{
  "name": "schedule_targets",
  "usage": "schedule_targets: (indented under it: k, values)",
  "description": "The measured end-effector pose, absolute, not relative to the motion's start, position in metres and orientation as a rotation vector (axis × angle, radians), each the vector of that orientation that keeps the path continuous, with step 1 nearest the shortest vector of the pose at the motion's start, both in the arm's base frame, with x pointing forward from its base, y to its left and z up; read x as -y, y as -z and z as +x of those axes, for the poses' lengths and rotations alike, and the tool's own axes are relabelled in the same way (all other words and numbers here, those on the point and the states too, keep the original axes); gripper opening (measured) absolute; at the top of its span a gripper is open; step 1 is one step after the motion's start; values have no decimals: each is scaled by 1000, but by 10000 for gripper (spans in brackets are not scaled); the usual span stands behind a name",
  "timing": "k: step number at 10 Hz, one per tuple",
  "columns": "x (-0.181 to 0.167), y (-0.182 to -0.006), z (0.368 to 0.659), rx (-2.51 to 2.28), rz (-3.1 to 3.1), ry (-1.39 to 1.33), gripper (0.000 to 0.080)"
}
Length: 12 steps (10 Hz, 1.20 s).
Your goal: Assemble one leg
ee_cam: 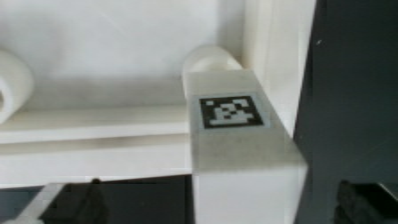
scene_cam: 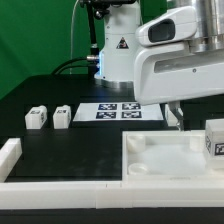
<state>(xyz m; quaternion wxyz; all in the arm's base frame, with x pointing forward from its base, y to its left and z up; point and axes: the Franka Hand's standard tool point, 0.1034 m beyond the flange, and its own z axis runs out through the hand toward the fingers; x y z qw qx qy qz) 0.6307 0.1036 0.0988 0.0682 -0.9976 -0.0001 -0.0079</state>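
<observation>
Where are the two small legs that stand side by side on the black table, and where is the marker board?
Leg farther left [scene_cam: 37,119]: exterior view, middle of the block.
Leg beside it [scene_cam: 62,116]: exterior view, middle of the block.
Marker board [scene_cam: 120,111]: exterior view, centre, among its tags.

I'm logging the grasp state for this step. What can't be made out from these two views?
Gripper: exterior view, largely hidden by the arm; wrist view, dark and blurred. Open or shut unclear.
Leg: exterior view, cut off by the picture's edge.
Wrist view: one end of the leg is cropped; whether it sits in the tray is unclear.
</observation>
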Motion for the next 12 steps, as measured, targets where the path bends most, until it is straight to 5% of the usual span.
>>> schedule_targets:
  k: [2,7,9,12]
  values:
    - [-108,-94,631,21,-2985,-226,649]
    - [-109,-82,629,-33,-2994,-188,640]
    - [-109,-82,629,-38,-2994,-189,294]
    - [-109,-82,629,-574,-2962,-223,291]
